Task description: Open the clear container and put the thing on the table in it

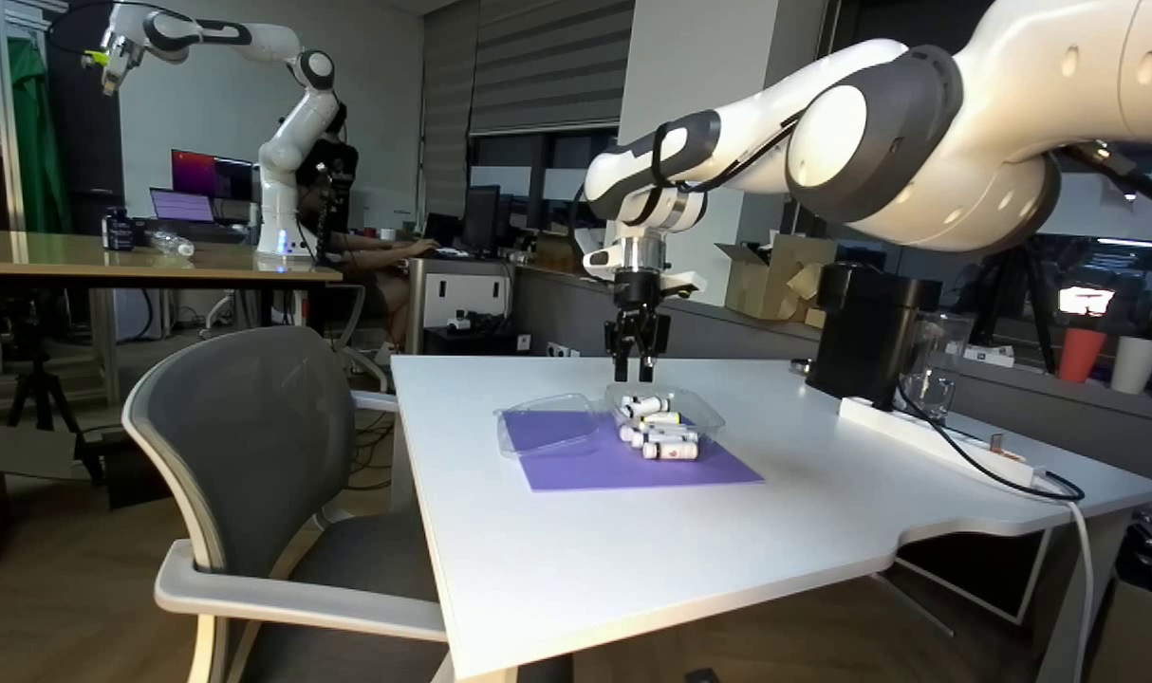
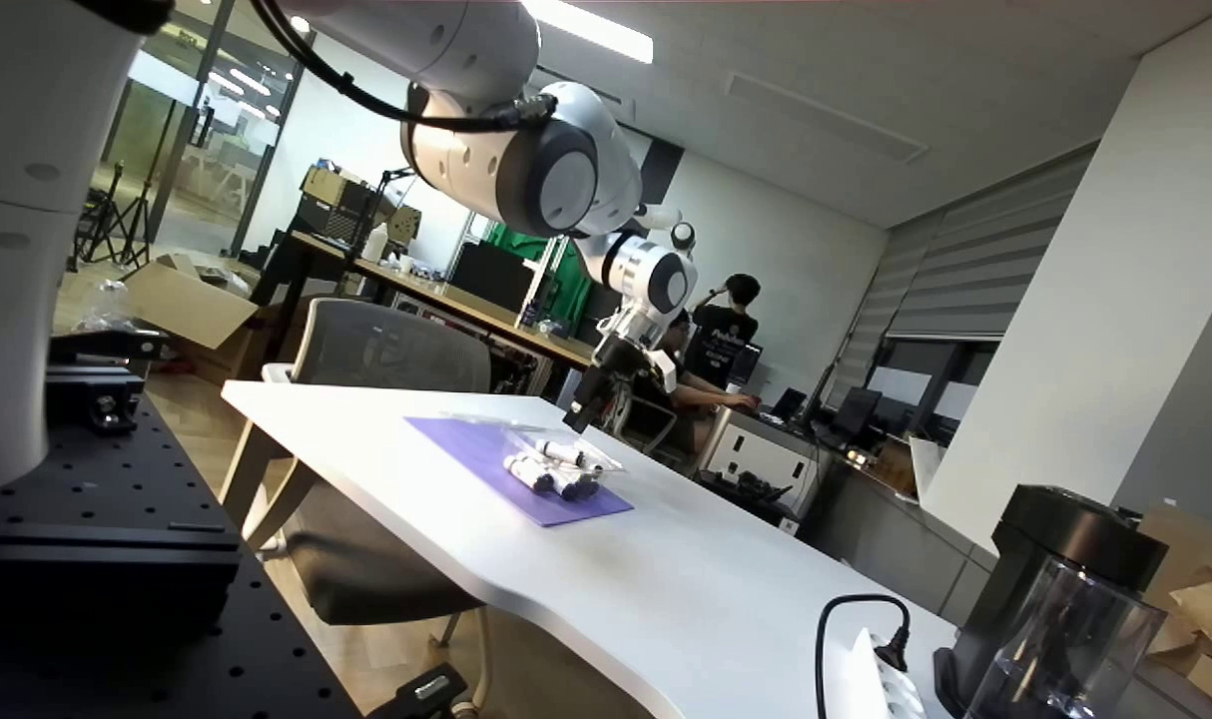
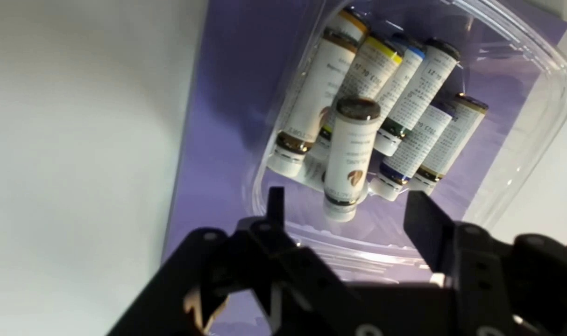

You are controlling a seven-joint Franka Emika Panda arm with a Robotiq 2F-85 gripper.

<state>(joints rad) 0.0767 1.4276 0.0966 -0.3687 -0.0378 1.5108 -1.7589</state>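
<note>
The clear container (image 3: 552, 88) stands on the purple mat; its side also shows in an exterior view (image 1: 713, 415). It is open, and its lid (image 1: 548, 425) lies spread to one side. Several white-labelled vials with white caps lie inside. One vial (image 3: 351, 154) with a brown band lies on top of the others. My gripper (image 1: 634, 368) is open above the container. In the wrist view its fingers (image 3: 344, 203) stand apart to either side of the top vial's cap end, without touching it. In an exterior view the gripper (image 2: 579, 417) is just above the container's far side.
The purple mat (image 1: 576, 477) lies on the white table (image 1: 690, 541). A black machine (image 1: 861, 332) with a clear tank and a white power strip (image 1: 937, 444) with a black cable stand on the table. A grey chair (image 1: 244, 455) stands at the table's edge.
</note>
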